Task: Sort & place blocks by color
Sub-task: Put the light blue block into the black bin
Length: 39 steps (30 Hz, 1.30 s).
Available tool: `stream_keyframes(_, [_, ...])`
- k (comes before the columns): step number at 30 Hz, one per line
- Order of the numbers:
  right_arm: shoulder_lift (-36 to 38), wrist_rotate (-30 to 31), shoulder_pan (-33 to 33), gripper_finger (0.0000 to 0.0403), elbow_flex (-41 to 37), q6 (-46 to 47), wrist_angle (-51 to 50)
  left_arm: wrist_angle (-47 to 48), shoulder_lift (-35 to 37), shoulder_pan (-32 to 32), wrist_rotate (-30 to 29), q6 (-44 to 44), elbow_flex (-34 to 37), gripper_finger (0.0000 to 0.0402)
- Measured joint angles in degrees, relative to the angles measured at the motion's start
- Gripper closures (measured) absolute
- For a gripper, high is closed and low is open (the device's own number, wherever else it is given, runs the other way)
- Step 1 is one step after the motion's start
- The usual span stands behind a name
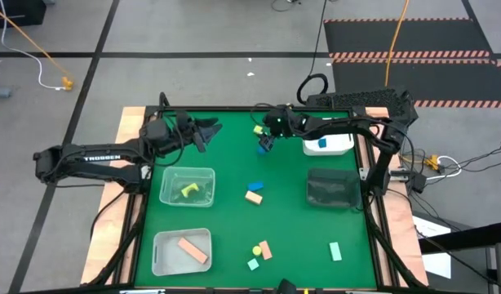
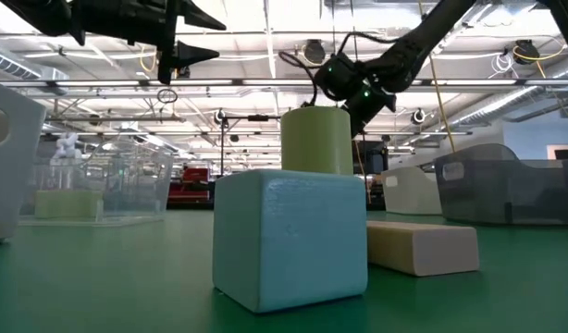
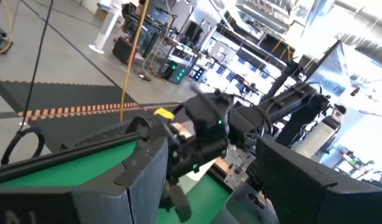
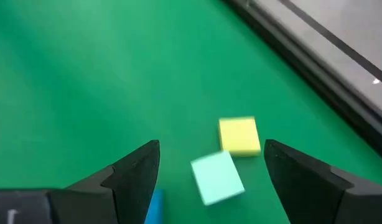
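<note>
My right gripper (image 1: pixel 266 141) is open and hangs above the far middle of the table. Its wrist view shows a yellow cube (image 4: pixel 240 135) and a mint cube (image 4: pixel 217 178) lying on the mat between its fingers, and a blue block (image 4: pixel 155 206) beside one finger. My left gripper (image 1: pixel 208 129) is open too, raised over the far left part of the table. Loose blocks lie mid-table, a blue one (image 1: pixel 255 187) and a peach one (image 1: pixel 253 197). Near the front edge lie a yellow one (image 1: pixel 256 249), a peach one (image 1: pixel 266 249), and mint ones (image 1: pixel 253 264) (image 1: pixel 335 251).
A clear tub (image 1: pixel 188 186) holds yellow pieces and a white tub (image 1: pixel 183 249) a peach bar, both on the left. On the right, a white tub (image 1: pixel 326 144) holds a blue block, with a dark tub (image 1: pixel 332 188) beside it. Green mat shows between the tubs.
</note>
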<state>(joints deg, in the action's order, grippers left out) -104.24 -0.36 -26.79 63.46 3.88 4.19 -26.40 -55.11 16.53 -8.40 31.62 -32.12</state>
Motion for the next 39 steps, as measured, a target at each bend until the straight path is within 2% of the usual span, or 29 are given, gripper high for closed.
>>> stream_keyframes(16, [-7.5,-1.4,-1.4,0.0128,-0.1,-12.7,0.7,-0.7,0.0,2.6,0.0,0.1,0.0,0.0158])
stream_keyframes(20, [-8.2,-1.5,-1.1,0.0165,-0.1,-12.0,1.6,-0.7,0.0,2.6,0.0,0.1,0.0,0.0158])
stream_keyframes(26, [-8.0,-1.5,-0.1,0.0279,-0.1,-12.3,1.6,-0.7,0.0,2.6,0.0,0.2,0.0,0.0158])
stream_keyframes(27, [-8.0,-1.5,0.0,0.0288,-0.1,-12.3,1.6,-0.7,0.0,2.6,0.0,0.2,0.0,0.0158])
stream_keyframes(33, [-6.3,-1.5,0.6,0.0288,-0.1,-10.0,1.2,-0.7,0.0,2.6,0.0,0.5,0.0,0.0158])
stream_keyframes(39, [-0.6,-1.5,1.2,0.0288,-0.1,-7.6,-0.4,-0.3,0.0,2.6,0.0,0.6,0.0,0.0158])
